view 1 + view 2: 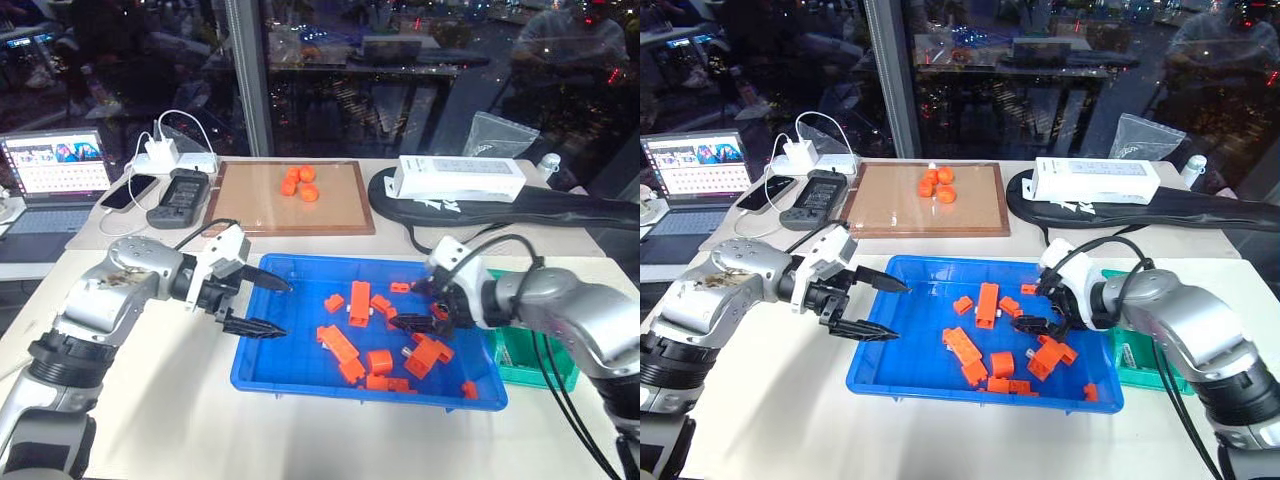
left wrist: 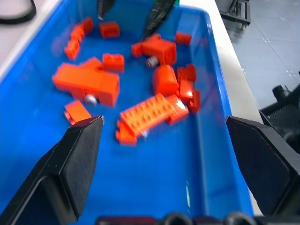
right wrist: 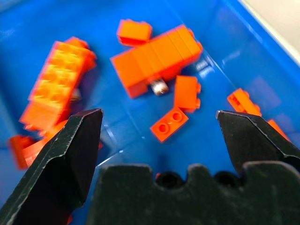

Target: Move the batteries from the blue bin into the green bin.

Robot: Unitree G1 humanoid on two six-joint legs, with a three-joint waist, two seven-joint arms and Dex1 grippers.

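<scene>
Over the blue bin (image 3: pixel 243 51) floor the right gripper (image 3: pixel 159 122) hangs with its two black fingers (image 3: pixel 70 154) spread wide and empty, and beyond them lie scattered orange blocks (image 3: pixel 154 58), a silvery battery (image 3: pixel 160 87) end poking out from under the long one, just beside a smaller block.

Bright blue for the blue bin (image 1: pixel 262 372), scattered with plain orange blocks (image 1: pixel 359 303) and a few silvery-grey batteries (image 3: pixel 160 86) peeping out from under them. Green for the green bin (image 1: pixel 530 372) at the right, brown for the wooden-framed tray (image 1: pixel 262 205) with orange pieces (image 1: pixel 300 183) on it, white for the long box (image 1: pixel 459 179) and the charger (image 1: pixel 160 153). Black fingers on the left gripper (image 1: pixel 266 306) and the right gripper (image 1: pixel 422 312), silver-grey on both arms.
</scene>
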